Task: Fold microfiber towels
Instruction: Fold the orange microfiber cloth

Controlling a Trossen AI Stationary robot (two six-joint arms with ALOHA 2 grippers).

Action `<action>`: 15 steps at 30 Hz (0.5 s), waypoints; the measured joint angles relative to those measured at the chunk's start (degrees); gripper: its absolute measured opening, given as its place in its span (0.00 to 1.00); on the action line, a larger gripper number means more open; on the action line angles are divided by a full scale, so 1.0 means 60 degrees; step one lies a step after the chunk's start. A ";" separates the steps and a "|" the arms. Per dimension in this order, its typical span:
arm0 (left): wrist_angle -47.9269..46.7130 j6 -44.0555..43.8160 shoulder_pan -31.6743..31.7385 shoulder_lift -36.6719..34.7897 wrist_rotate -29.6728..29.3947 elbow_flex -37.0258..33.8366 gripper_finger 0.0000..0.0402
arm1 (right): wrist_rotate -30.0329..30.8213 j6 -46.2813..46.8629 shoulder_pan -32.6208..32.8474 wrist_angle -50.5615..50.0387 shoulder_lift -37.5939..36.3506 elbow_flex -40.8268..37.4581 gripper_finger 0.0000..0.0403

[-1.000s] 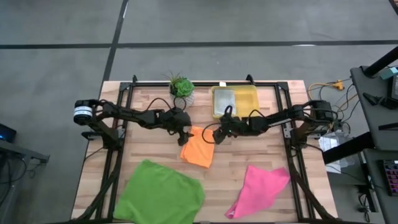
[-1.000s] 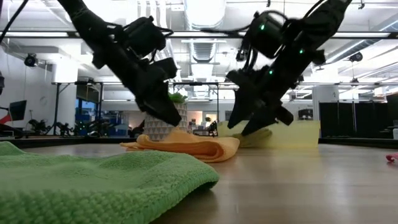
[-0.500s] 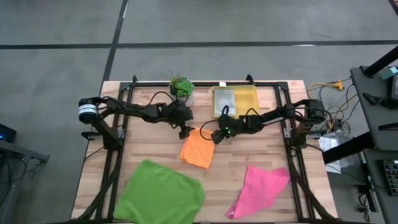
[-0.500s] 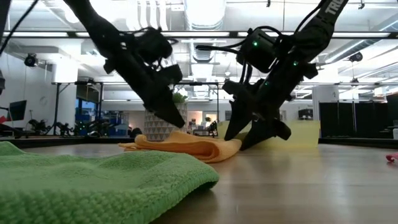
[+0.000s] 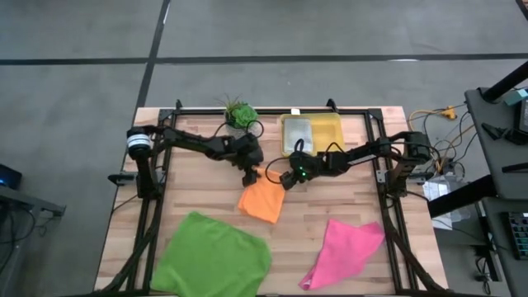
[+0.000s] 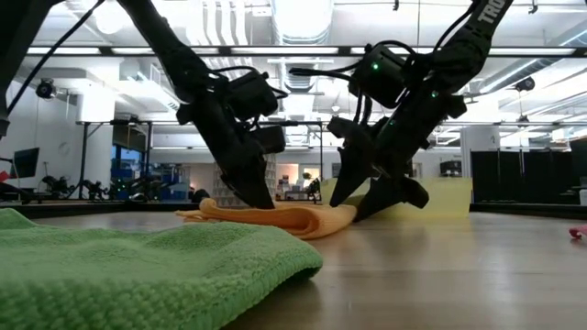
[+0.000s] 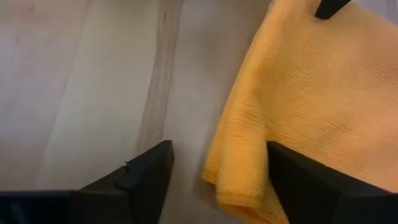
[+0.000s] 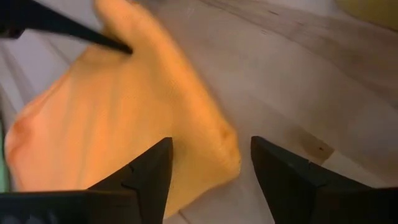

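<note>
Orange towel (image 5: 263, 198) lies mid-table, already doubled; left gripper (image 5: 251, 175) and right gripper (image 5: 285, 181) sit at its two far corners, jaws apart and straddling the cloth edge. Step looks like corner pickup for another fold; next, close on both corners together. Since a second ago both arms have dropped closer in.

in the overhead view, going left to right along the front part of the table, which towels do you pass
green towel → orange towel → pink towel. The orange one lies farther back than the other two, with the left claw and right claw open at its far corners.
</note>
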 joint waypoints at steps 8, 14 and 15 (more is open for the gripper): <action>-0.0192 -0.0039 -0.0005 0.0049 0.0433 0.0006 0.20 | -0.0518 -0.0039 -0.0001 0.0087 0.0175 0.0000 0.32; -0.0486 -0.0112 -0.0051 -0.0151 0.1161 0.0045 0.02 | -0.0185 -0.0512 -0.0035 0.0565 0.0172 -0.0032 0.05; -0.0602 -0.0112 -0.0054 -0.0271 0.1162 0.0047 0.03 | -0.0103 -0.0580 -0.0035 0.0539 0.0121 0.0013 0.04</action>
